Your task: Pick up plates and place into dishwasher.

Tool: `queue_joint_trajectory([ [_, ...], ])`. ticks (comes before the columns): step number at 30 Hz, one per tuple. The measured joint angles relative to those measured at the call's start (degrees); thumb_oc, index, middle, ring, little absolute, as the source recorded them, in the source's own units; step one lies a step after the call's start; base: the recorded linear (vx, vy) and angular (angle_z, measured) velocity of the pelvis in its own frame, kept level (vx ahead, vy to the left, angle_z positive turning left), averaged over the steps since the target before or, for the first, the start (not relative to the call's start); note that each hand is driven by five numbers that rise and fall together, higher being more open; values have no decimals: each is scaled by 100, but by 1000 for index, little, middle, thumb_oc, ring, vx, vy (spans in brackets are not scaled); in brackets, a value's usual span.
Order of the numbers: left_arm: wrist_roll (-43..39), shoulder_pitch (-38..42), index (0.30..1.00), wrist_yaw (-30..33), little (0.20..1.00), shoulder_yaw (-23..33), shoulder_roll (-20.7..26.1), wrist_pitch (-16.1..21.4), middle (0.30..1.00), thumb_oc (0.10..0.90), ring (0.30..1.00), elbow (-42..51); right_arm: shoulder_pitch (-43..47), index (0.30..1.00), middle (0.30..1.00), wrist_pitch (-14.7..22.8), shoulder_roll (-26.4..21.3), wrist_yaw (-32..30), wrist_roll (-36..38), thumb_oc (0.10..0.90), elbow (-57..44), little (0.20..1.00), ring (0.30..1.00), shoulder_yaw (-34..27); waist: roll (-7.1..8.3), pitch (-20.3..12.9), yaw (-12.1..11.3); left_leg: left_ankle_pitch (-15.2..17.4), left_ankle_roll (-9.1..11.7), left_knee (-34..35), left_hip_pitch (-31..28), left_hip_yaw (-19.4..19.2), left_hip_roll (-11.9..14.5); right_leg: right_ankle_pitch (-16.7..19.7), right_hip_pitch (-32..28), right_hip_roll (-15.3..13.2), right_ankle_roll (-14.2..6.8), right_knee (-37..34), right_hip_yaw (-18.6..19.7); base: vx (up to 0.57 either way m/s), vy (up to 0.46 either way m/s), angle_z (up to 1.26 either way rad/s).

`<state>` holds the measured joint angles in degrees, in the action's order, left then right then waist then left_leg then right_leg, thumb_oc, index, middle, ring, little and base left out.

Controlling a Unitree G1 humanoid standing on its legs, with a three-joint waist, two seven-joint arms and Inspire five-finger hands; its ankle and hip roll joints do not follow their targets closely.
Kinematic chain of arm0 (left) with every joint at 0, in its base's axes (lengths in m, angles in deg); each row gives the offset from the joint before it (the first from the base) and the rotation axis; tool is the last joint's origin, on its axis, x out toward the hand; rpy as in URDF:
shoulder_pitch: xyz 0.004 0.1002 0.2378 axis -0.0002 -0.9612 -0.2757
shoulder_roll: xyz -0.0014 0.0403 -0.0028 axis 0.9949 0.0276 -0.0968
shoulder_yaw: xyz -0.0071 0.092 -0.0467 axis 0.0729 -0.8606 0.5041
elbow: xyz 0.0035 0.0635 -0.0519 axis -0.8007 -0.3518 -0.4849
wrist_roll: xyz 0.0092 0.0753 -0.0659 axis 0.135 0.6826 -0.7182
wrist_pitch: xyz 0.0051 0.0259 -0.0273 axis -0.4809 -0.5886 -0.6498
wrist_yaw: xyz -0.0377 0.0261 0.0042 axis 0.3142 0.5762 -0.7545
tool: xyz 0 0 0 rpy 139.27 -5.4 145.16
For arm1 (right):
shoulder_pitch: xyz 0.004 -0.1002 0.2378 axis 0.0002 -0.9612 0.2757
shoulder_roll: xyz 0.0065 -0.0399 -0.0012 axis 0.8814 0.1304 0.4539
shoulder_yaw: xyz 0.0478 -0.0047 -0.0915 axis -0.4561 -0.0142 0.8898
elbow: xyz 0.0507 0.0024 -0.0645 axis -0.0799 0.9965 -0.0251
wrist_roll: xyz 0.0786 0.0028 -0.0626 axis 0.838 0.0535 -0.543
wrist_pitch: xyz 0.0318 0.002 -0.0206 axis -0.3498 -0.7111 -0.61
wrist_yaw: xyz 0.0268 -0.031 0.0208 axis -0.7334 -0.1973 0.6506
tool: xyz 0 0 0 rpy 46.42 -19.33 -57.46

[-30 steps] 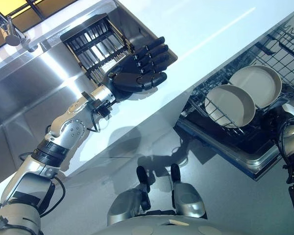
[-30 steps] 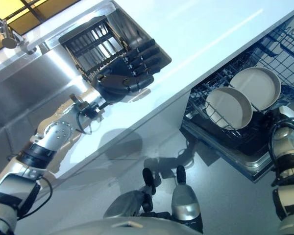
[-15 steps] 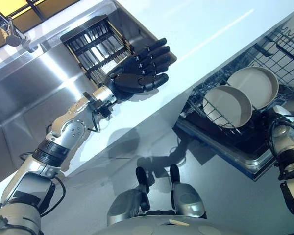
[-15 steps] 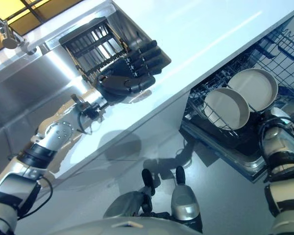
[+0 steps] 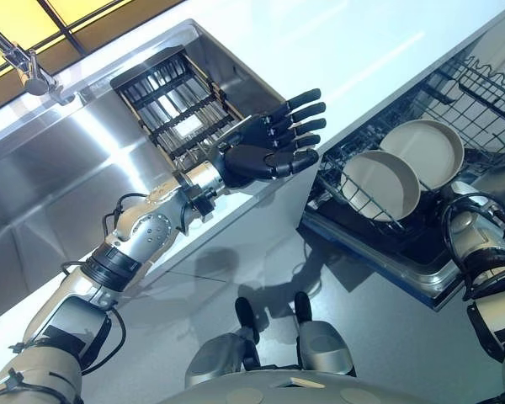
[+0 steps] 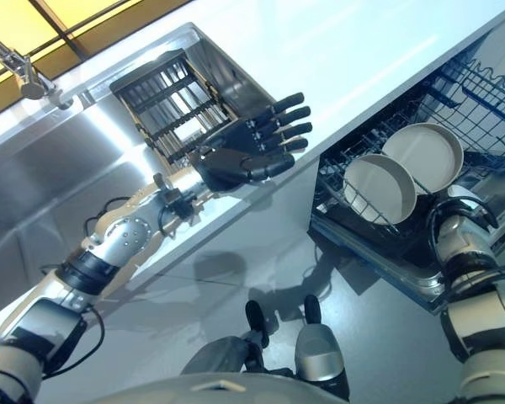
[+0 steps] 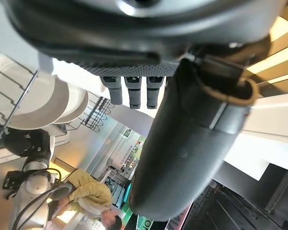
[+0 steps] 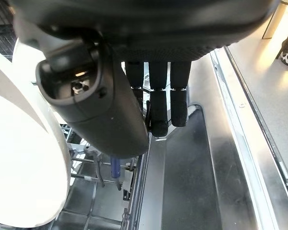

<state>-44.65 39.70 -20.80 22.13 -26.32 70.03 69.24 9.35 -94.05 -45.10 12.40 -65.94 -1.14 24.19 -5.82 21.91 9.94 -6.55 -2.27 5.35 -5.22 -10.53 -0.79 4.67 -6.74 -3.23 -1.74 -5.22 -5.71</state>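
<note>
two plates racked, both hands empty

left hand (image 5: 265, 151) is held above the white desk (image 5: 353, 42) edge, fingers spread straight, gripping nothing. behind it, a dark rack (image 5: 172, 105) sits in the steel sink (image 5: 59, 177). two plates (image 5: 379, 183) (image 5: 422, 151) stand tilted, overlapping, in the dishwasher basket (image 5: 480, 84). right hand (image 8: 149, 62) (wrist view) hangs beside a plate, fingers curled closed, holding nothing.

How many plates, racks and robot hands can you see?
Plates: 2, one in front of the other, standing in the dishwasher rack.
Racks: 2, the dishwasher rack and the sink rack.
Robot hands: 2, left robot hand, right robot hand.
Total: 6.
</note>
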Motion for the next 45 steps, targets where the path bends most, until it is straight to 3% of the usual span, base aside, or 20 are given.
queue_joint_trajectory([
  [14,102,-9,900,-118,900,0,-24,-55,900,800,900,-59,63,300,300,-2,12,-326,857,100,-30,200,300,17,-108,-15,129,10,17,2,-42,-3,3,0,-40,1,0,-1,23,8,5,0],
  [28,95,-15,900,-247,900,0,-141,30,900,800,900,-302,445,300,300,-172,75,-90,826,100,-456,200,300,513,-234,-34,109,-29,14,2,-96,20,32,12,-105,33,21,-1,-15,45,7,1],
  [37,95,-30,900,-239,900,-1,-169,35,900,800,900,-332,690,300,300,-249,384,145,789,100,-847,200,300,691,-250,-44,-90,-112,90,1,-99,265,89,-20,-204,107,91,-2,-233,51,2,13],
  [42,95,-90,900,-242,900,0,-254,35,900,800,900,-334,975,300,300,-198,538,198,816,100,-983,200,300,888,-408,-148,-360,-97,112,1,-87,333,76,-31,-220,103,101,-2,-289,47,9,9],
  [45,95,-201,900,-238,900,4,-254,35,900,800,900,-334,1001,300,300,-210,491,121,802,100,-982,200,300,884,-419,-155,-466,-125,75,-6,-84,391,75,-50,-242,106,112,-1,-343,24,7,9],
])
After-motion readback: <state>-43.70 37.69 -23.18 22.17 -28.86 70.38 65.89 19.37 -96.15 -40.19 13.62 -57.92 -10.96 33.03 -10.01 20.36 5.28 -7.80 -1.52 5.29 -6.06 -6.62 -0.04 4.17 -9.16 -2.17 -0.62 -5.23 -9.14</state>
